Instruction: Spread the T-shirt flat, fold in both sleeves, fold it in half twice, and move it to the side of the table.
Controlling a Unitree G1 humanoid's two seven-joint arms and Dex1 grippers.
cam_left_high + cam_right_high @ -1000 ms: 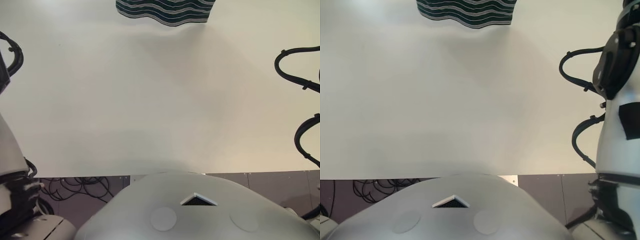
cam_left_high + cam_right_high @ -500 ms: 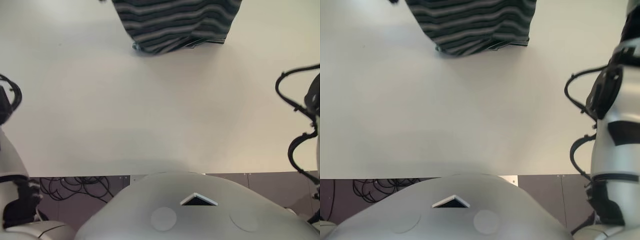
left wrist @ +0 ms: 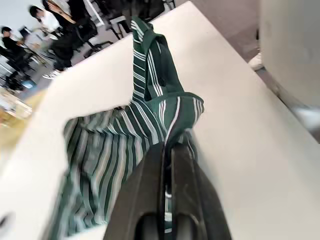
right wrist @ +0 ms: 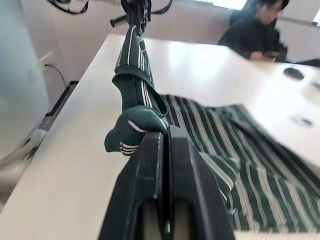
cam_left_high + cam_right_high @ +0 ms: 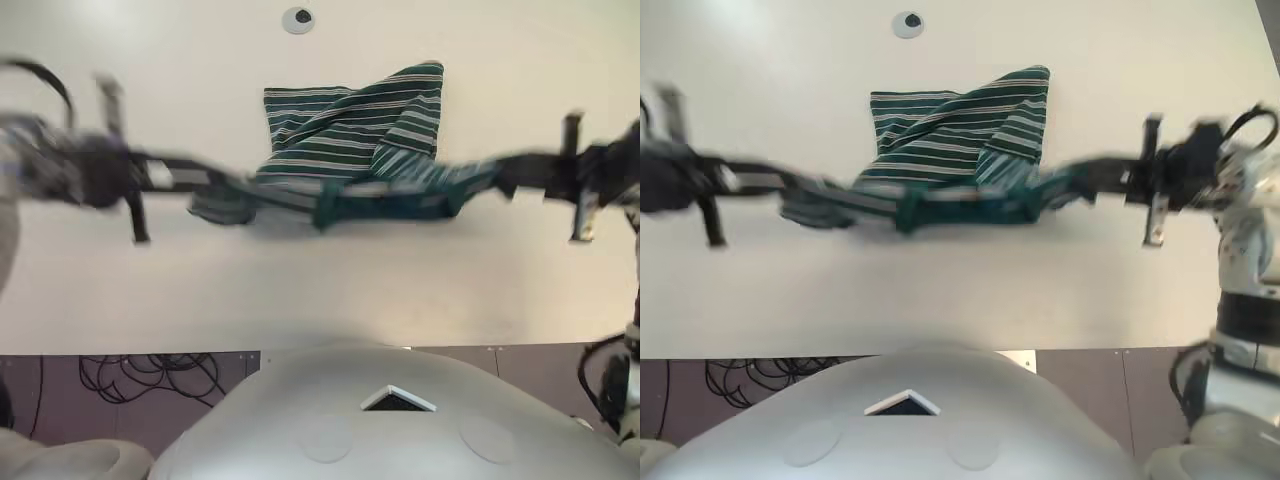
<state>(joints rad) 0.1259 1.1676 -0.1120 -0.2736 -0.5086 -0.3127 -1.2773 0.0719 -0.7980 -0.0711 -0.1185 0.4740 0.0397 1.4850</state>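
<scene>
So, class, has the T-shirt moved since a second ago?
Yes. The T-shirt has come closer to the near edge of the table, with a bunched edge now stretched between the left gripper and the right gripper.

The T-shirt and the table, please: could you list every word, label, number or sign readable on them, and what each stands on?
None is readable.
The T-shirt shows only green and white stripes, no legible label.
The table carries no writing.
The small round disc at its far side is too blurred to read.
</scene>
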